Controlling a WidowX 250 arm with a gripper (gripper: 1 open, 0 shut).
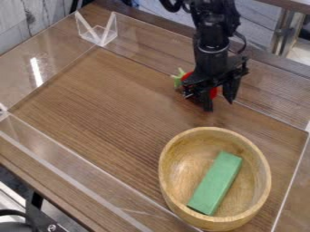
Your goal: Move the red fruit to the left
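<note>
The red fruit (pixel 194 88) sits on the wooden tabletop (pixel 109 109), a small bright spot with its green leafy tip poking out to the left, toward the middle of the board. Right on top of it comes the pincer (pixel 209 91), pointing steeply down from the black arm (pixel 213 36), its dark fingers (pixel 227 89) standing around and partly in front of the fruit. Are the fingers spread off the fruit or pressed against it? From this angle I cannot tell; they cover too much of the red to show a gap or a contact. Moving out toward the camera, there is the round wooden bowl (pixel 182 181) near the front right of the tabletop, well apart from the fruit, and inside it lies the green rectangular block (pixel 216 183), leaning along the bowl's inner slope. Clear walls (pixel 49 154) ring the tabletop, and at the far left corner a small clear folded piece (pixel 96 30) stands upright against the back edge.
</note>
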